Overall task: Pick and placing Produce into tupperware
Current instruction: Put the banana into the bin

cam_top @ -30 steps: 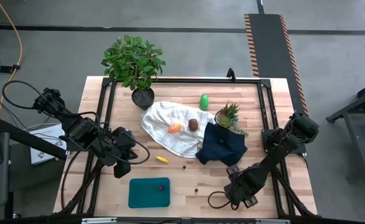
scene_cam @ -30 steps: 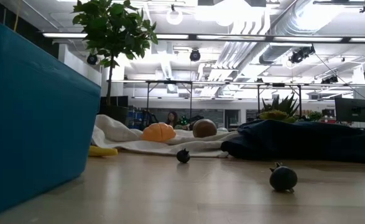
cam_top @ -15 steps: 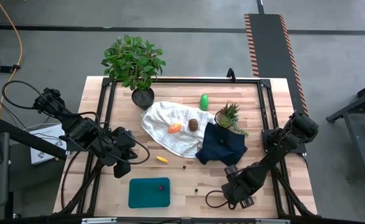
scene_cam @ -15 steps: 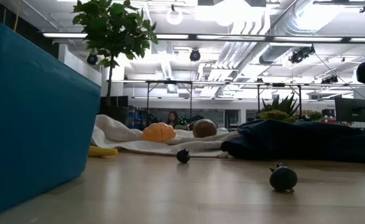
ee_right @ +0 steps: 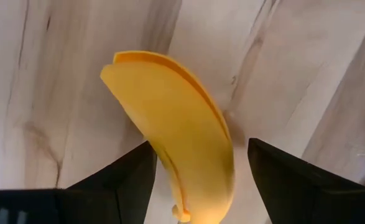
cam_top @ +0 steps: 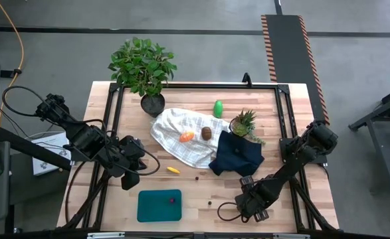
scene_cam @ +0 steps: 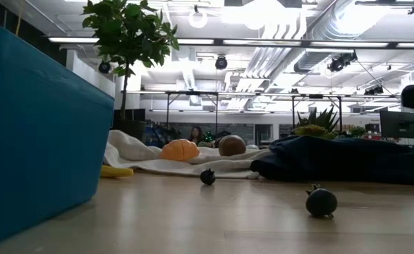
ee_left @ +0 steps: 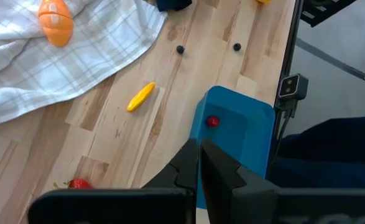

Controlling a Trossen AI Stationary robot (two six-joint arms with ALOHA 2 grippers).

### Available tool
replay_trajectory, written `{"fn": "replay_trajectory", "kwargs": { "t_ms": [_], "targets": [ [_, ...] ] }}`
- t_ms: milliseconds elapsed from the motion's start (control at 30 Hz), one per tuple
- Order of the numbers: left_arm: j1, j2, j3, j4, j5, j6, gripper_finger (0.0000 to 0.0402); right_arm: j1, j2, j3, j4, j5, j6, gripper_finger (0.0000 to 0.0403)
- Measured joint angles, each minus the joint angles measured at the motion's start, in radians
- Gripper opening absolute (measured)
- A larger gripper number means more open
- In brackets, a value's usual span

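Note:
A yellow banana [ee_right: 170, 130] lies on the wood at the table's near right. My right gripper [ee_right: 199, 146] points down over it, open, one finger on either side; a strip of bare wood shows between the banana and one finger. In the high view this gripper [cam_top: 251, 202] hides the banana. My left gripper [ee_left: 198, 167] is shut and empty, above the wood behind the teal tupperware's [cam_top: 159, 205] left end. A red bit [ee_left: 212, 121] lies in the tupperware. The orange piece [cam_top: 187, 136] and brown ball [cam_top: 207, 133] rest on the white cloth [cam_top: 175, 143].
A small yellow piece [cam_top: 173, 170], two dark bits [cam_top: 196, 177] [cam_top: 210, 203] and a strawberry [ee_left: 78, 183] lie on bare wood. A green piece [cam_top: 218, 108], a navy cloth [cam_top: 238, 156], a small spiky plant [cam_top: 244, 123] and a leafy potted plant [cam_top: 141, 66] stand farther back.
My right gripper has rolled a little about its own downward line over the banana and stays open. Nothing else has moved.

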Motion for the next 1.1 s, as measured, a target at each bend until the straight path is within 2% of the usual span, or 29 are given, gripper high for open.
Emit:
{"fn": "replay_trajectory", "kwargs": {
  "t_ms": [167, 600, 867, 1100],
  "targets": [
    [0.0, 0.0, 0.0, 0.0, 0.01, 0.0, 0.0005, 0.0, 0.0, 0.0, -0.003, 0.007, 0.022, 0.0232],
    [0.0, 0.0, 0.0, -0.006, 0.009, 0.001, 0.0005, 0.0, 0.0, 0.002, -0.004, -0.002, 0.047, 0.0144],
    [0.0, 0.0, 0.0, -0.007, 0.009, 0.001, 0.0005, -0.013, 0.0, 0.006, 0.03, -0.01, 0.102, 0.014],
    [0.0, 0.0, 0.0, -0.007, 0.006, 0.031, 0.0005, -0.074, 0.0, 0.103, 0.036, 0.04, 0.087, 0.0139]
  ]
}}
